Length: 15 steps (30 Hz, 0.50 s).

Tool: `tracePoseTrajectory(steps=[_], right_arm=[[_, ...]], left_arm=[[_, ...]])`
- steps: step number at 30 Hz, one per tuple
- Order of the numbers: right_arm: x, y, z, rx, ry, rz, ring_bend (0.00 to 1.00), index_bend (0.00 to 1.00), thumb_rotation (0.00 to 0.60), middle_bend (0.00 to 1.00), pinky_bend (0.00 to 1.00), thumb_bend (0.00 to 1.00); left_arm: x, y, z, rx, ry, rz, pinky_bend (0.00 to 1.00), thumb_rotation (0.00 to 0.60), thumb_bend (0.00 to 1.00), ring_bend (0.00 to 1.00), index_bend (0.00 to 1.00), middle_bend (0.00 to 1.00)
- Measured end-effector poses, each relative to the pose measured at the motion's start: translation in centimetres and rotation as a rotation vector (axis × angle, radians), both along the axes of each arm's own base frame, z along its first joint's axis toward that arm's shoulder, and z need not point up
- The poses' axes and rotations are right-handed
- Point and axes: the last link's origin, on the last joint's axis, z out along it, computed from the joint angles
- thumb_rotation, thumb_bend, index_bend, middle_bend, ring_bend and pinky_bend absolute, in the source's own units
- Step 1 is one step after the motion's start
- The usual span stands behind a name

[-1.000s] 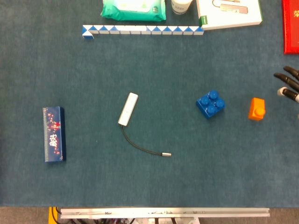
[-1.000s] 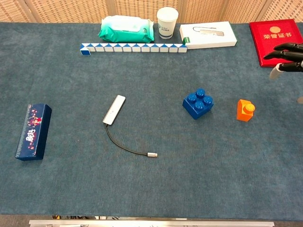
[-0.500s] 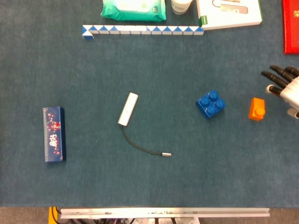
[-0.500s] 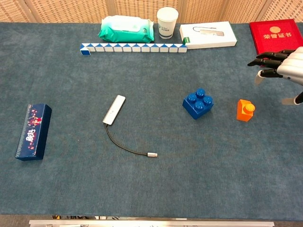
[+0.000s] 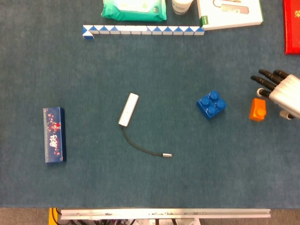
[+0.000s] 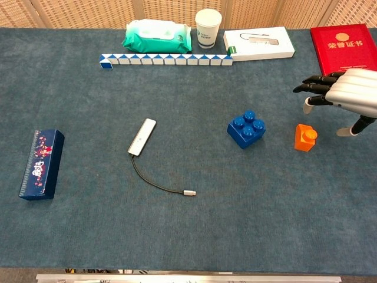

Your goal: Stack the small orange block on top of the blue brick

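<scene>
1 right hand (image 6: 344, 94) (fingers spread, holding nothing) hovers near orange block (image 6: 305, 137), beside blue brick (image 6: 246, 129).

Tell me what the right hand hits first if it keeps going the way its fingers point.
Probably nothing at first: the right hand points left above the small orange block, then over open blue cloth; height is unclear.

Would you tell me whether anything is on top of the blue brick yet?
Nothing is: the blue brick shows its bare studs. The small orange block sits on the cloth to its right, with the right hand open near it. What lies under the brick is hidden.
</scene>
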Motion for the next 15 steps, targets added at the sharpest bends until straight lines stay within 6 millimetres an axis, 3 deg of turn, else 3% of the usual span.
tracePoseTrajectory(steps=[15], right_arm=[[0.6, -0.9, -1.8, 0.044, 0.029, 0.03, 0.01, 0.38, 0.6, 0.08, 0.22, 0.12]], left_arm=[[-0.3, 0.2, 0.2, 0.011, -0.004, 0.014, 0.45, 0.6, 0.05, 0.29, 0.38, 0.39]])
